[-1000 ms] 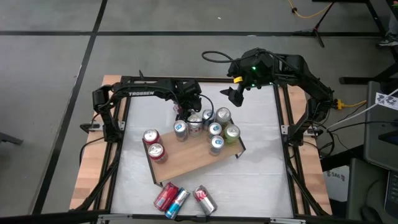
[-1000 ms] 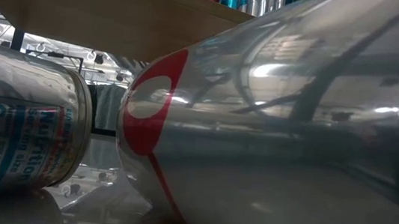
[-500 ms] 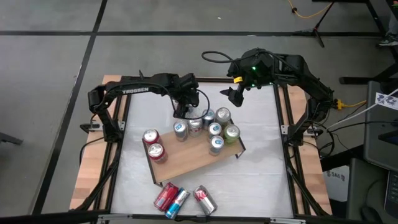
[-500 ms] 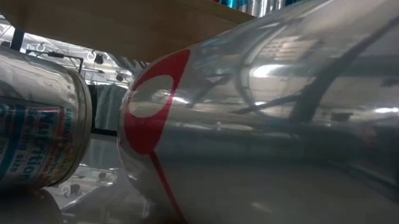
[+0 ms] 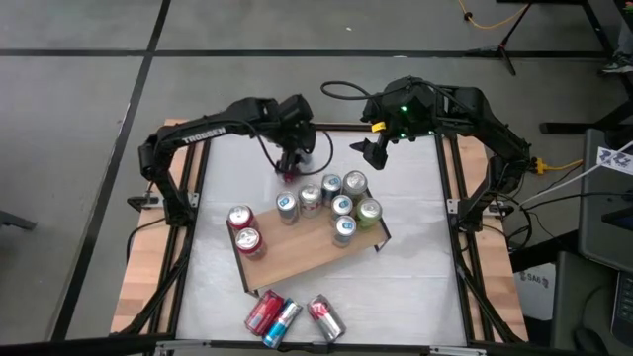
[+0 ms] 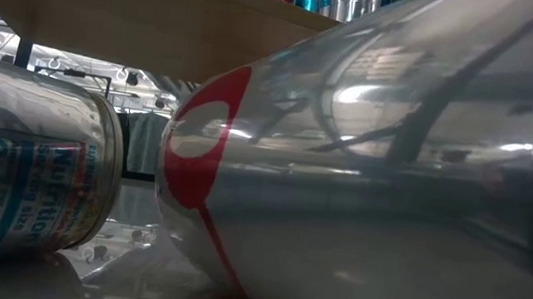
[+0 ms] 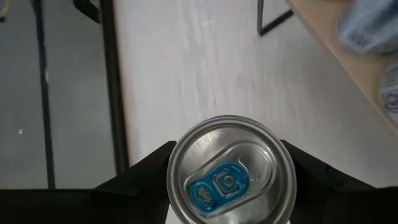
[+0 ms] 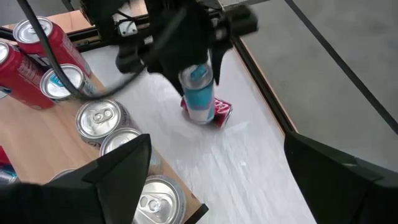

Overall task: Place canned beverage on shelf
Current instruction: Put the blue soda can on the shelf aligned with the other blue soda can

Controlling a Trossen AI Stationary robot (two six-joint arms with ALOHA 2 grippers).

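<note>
Can (image 7: 229, 177) between left gripper (image 5: 294, 158) fingers (image 7: 149, 168), seemingly above table

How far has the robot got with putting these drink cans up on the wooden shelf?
Partly done. Nine cans already stand on the light-brown wooden shelf. The left gripper holds a blue-and-silver can upright beyond the shelf's far edge. Four cans lie on the white table. The right gripper waits open.

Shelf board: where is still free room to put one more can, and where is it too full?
The shelf is bare along its near half, between the two red cans and the leg-side corner. Crowded: the far edge, where seven cans cluster. The left claw holds a can.
</note>
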